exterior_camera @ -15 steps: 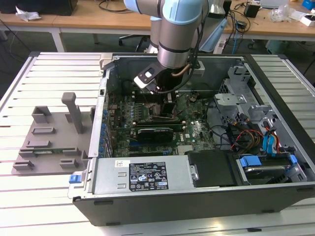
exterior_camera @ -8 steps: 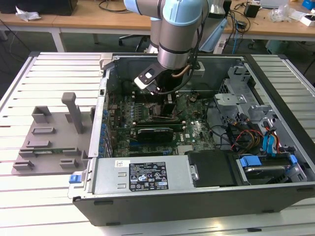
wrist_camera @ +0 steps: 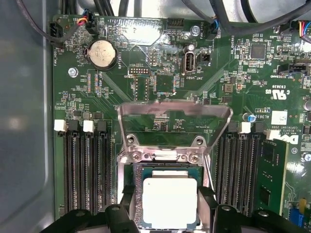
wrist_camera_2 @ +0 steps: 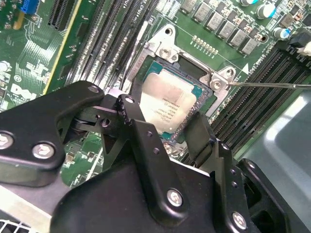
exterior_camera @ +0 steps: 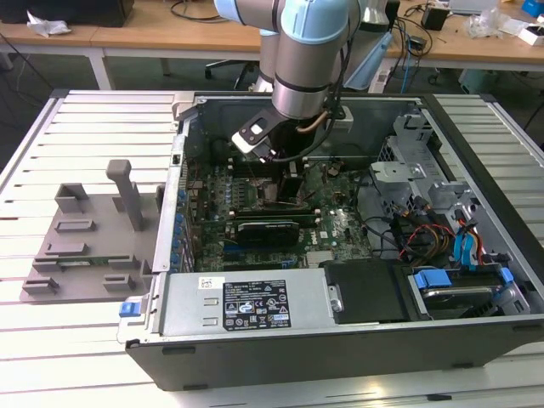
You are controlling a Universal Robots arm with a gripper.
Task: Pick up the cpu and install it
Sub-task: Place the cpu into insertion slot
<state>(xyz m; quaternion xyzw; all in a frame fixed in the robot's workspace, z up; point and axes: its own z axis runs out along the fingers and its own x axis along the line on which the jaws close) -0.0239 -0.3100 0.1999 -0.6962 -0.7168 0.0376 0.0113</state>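
Second wrist view, black gripper [wrist_camera_2: 163,119] low over the motherboard [wrist_camera_2: 34,53], jaws open above the cpu [wrist_camera_2: 167,103] — silver chip lying within the open socket frame [wrist_camera_2: 218,81], load plate [wrist_camera: 173,114] tilted up in the first wrist view — memory slots [wrist_camera: 87,165] on either side

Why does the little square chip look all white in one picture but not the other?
In the first wrist view, light bounces straight off the cpu, so its metal top glares plain white; in the second wrist view it looks greyer, with less glare and its print showing.
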